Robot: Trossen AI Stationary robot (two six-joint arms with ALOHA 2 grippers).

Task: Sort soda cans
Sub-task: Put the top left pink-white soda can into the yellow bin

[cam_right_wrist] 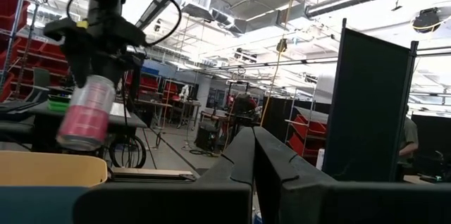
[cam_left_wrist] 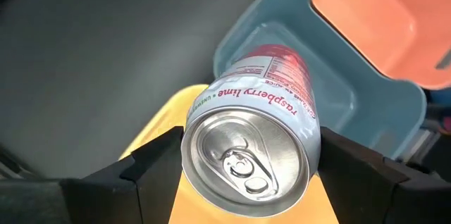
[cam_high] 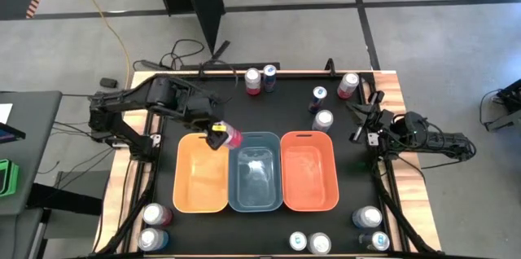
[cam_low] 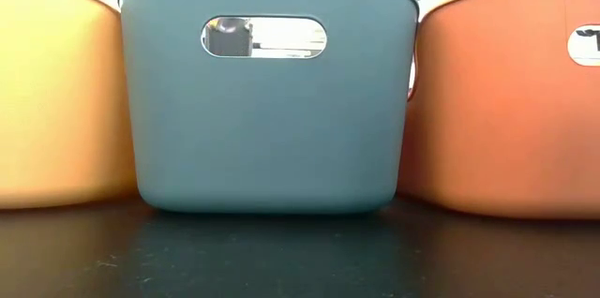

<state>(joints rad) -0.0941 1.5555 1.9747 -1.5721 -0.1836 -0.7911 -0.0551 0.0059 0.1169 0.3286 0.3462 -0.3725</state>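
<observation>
High view: left gripper carries a red can at the far rim of the bins, over the seam between the orange bin and the blue bin.
Grip state: left wrist view shows the two dark fingers closed on opposite sides of the can body, silver top facing the camera; can is off the table.
Label: white band reads "raspberry lime", remainder of the body red/pink.
Long axis: tilted, not upright; judged to run from the gripper toward the blue bin, bottom end pointing over that bin's far-left corner.
Key relation: red-orange bin lies on the far side of the blue bin from the can; blue bin sits between them.
Next move, judgement: if red goes to the red-orange bin, the can must cross the full width of the blue bin before release; releasing where it is risks landing in the blue bin or on the rim.
Nearer arm: left, already holding.
Right gripper: idle just beyond the red-orange bin's right edge, fingers appear pressed together, holding nothing.
Other cans: all well apart from the blue bin, most along the table edges, two farther in near the red-orange bin's far-right corner.
</observation>
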